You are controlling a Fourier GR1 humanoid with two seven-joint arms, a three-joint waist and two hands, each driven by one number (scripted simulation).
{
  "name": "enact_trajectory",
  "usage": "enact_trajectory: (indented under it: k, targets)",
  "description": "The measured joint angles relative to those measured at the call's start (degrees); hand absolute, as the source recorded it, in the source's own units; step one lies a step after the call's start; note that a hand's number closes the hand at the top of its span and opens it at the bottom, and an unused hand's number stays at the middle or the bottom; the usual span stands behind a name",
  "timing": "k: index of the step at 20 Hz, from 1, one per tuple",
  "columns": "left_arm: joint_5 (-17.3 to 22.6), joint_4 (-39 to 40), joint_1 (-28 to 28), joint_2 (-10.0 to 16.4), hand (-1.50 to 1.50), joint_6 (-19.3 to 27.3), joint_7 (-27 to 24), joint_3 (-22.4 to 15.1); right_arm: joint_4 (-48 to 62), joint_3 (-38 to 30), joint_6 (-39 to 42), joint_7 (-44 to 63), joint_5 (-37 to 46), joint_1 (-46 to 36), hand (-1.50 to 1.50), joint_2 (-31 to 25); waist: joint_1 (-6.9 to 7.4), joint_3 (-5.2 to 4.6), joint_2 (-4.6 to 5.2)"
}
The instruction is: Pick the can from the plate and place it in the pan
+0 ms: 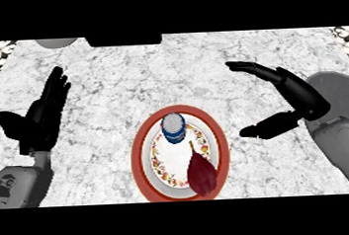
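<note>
Can (173, 127) is standing on the plate (137, 147) w/ a dark-red veg (202, 175) — right hand (299, 95) is hovering nearby, thumb & fingers apart; left hand (42, 118) is resting open.

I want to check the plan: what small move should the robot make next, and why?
Probably bring the right hand toward the can. That hand is open and apart from the can, which stands untouched on the plate beside a dark red object; the left hand rests open farther away.
</note>
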Motion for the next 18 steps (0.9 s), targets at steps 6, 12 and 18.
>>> enact_trajectory:
  k: [6, 12, 18]
  targets:
    - [-0.5, 0.5, 0.5, -0.3, 0.0, -0.7, -0.7, 0.1, -5.4, 0.7, 9.1, 11.5, 2.5, -7.9, -1.5, -8.0, 0.3, -0.1, -0.18]
    - [-0.7, 0.6, -0.2, -0.4, 0.0, -1.7, 0.1, 1.1, -9.1, -0.2, 14.5, 25.2, 2.6, -17.3, -1.5, -5.4, 0.63, -0.07, -0.08]
    - [-1.9, 1.0, -0.8, -1.7, 0.0, -2.1, 0.5, 1.6, -9.2, 0.4, 16.7, 32.8, 5.9, -22.5, -1.5, 2.2, 0.75, -0.05, -0.01]
